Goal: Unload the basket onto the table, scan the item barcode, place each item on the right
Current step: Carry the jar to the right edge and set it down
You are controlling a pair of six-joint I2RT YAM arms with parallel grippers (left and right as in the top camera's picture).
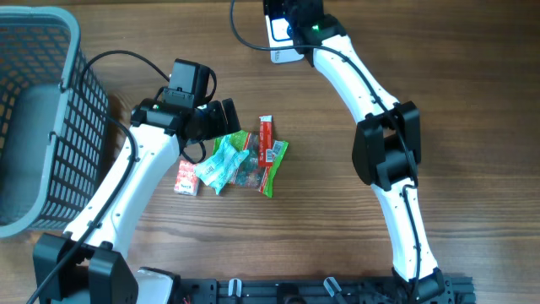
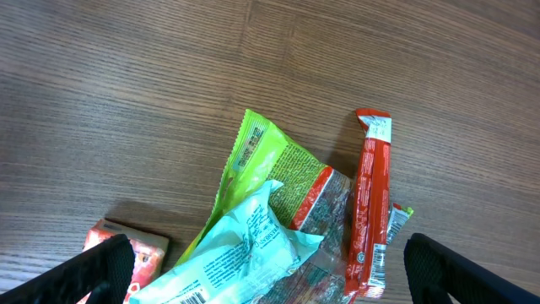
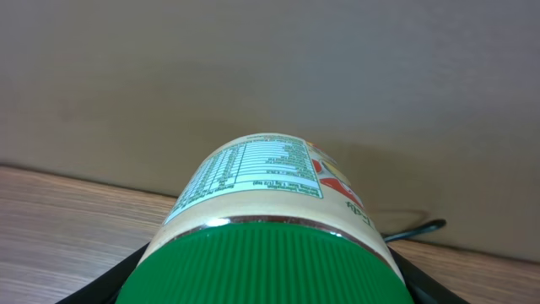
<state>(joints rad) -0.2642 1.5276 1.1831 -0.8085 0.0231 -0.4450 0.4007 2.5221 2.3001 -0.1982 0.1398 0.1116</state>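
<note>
Close in, the left end effector (image 1: 213, 125) is hanging over a small pile of snacks on the wooden worktop (image 1: 472, 101). Its fingers (image 2: 105, 266) are standing wide apart and holding nothing. Under it, a light blue packet (image 2: 245, 253) is lying on top of a green packet (image 2: 270, 160). A red snack stick (image 2: 369, 203) is lying on top of the green packet too. A small red box (image 2: 126, 245) is sitting just beside them. A gray basket (image 1: 84, 143) is standing off to the left.

Farther away, the right end effector (image 1: 297, 21) is reaching to the far edge of the worktop. It is gripping a jar (image 3: 266, 181) by its sides. The jar's green lid (image 3: 270, 262) is facing the wrist camera and its label is facing up. A white device (image 1: 278, 42) with a black cable (image 1: 239, 29) is sitting just beside this end effector.
</note>
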